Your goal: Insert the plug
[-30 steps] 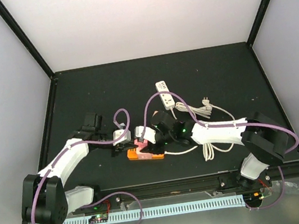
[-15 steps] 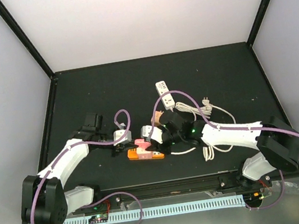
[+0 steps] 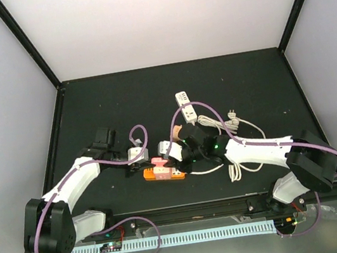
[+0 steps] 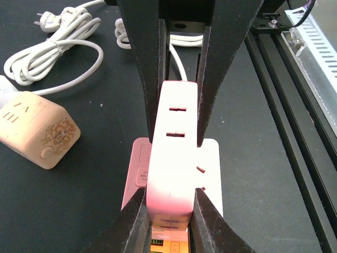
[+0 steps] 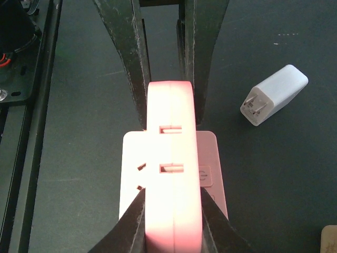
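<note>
A: What are the claws doing?
B: The left gripper [image 4: 171, 192] is pinching the pink socket block [image 4: 174, 153] at one end; the right gripper [image 5: 172, 195] is pinching it from the opposite end.
A: And the plug?
B: The white plug [image 5: 275, 95] is lying loose on the black table [image 5: 263, 174], prongs showing, apart from the block; farther back, a white cable [image 4: 52, 58] is lying coiled.

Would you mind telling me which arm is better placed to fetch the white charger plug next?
Probably the left. The left claw and right claw are both shut on the pink power strip, and the white charger plug lies beside the left claw's end, farther from the right.
</note>
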Robot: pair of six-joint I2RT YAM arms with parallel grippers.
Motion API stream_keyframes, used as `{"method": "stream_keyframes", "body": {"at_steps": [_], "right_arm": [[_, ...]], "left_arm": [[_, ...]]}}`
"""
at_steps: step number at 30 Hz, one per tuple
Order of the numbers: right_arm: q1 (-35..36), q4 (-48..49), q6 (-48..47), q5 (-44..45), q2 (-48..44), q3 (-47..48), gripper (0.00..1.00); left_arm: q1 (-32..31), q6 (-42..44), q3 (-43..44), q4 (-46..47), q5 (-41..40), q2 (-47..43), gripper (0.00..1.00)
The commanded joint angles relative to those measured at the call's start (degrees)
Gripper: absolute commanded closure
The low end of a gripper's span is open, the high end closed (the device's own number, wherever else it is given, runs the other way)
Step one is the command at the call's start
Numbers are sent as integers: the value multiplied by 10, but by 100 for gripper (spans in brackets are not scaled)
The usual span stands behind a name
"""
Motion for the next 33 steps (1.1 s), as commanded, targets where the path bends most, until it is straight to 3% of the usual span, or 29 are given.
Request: {"method": "stream_keyframes", "body": {"at_steps": [1,8,11,12,13,17,18,22,24,26,28,30,33], "right_arm": [[7,-27,-12,5,15,19,99],[9,-59,-19,14,29,40,97],[10,-65,-16,15,31,47,88],[10,-66,-13,15,30,49,78],[10,-65,-9,17,28,50,68],[9,-44,6,31,1,49,45],[8,-39,10,35,-9,47,40],[7,-20,37,60,-56,29,26],[5,-13,61,77,-84,14,18],[-1,-9,104,110,-117,-2,15],[-26,-23,182,163,-135,-8,12],[-68,-71,276,219,-140,0,1],[-131,-157,375,270,-132,4,0]], "left_arm": [[1,14,-2,16,-48,6,98],[1,41,-24,19,-63,5,99],[1,50,-24,12,-69,11,98],[1,51,-22,8,-71,12,96],[1,49,-20,5,-72,11,91],[1,33,-1,-10,-73,5,63],[1,28,5,-15,-72,2,53],[1,16,32,-41,-71,-10,28],[3,14,44,-59,-71,-17,9],[8,17,57,-77,-70,-23,2],[15,24,66,-90,-70,-28,1],[27,37,76,-108,-70,-29,1],[54,59,100,-136,-68,-14,1]]}}
